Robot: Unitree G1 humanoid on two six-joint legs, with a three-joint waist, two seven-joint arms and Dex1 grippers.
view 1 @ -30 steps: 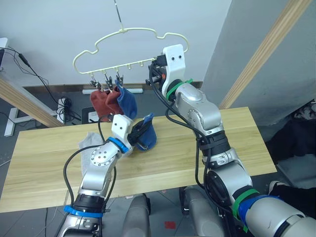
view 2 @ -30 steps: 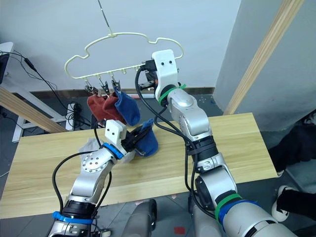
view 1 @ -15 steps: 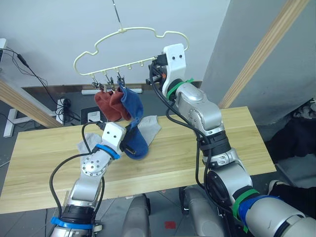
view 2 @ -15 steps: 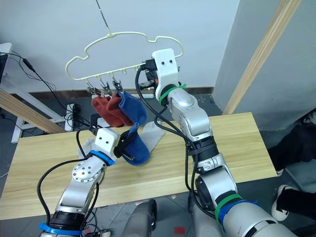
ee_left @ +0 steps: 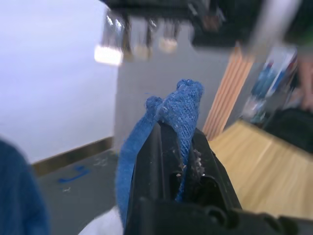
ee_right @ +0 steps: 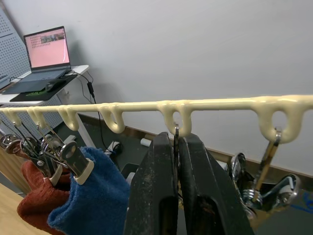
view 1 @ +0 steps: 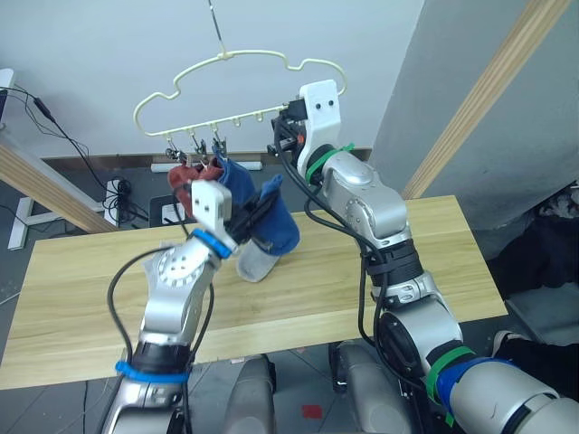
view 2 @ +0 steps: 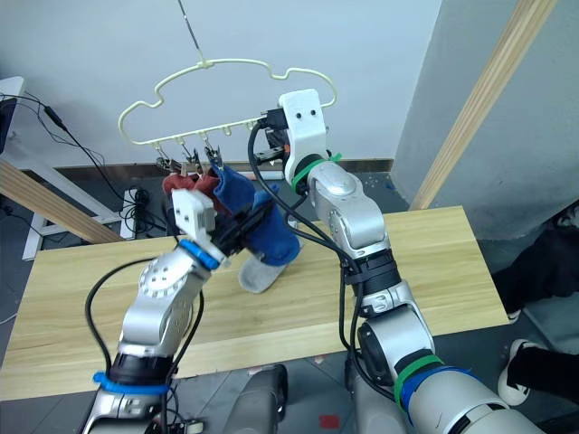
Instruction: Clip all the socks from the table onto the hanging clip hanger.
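Observation:
The pale-yellow clip hanger (view 1: 237,117) hangs above the far edge of the table (view 1: 407,262). A rust red sock (view 1: 181,172) and a blue sock (view 1: 237,181) hang from clips at the left of its bar. My right gripper (ee_right: 177,142) is shut on a free clip (ee_right: 176,131) further right on that bar. My left gripper (ee_left: 177,128) is shut on another blue sock (view 1: 279,226), held up just below and left of the right gripper. A light grey sock (view 1: 256,262) shows under the held sock, against the tabletop.
Slanted wooden poles stand at the right (view 1: 479,99) and at the left (view 1: 45,190). A laptop (ee_right: 49,41) sits on a side desk beyond the hanger. Cables and a power strip (view 1: 116,192) lie on the floor behind the table.
My left gripper has lifted the blue sock from just above the table up towards the hanger's bar. The right gripper has stayed on its clip.

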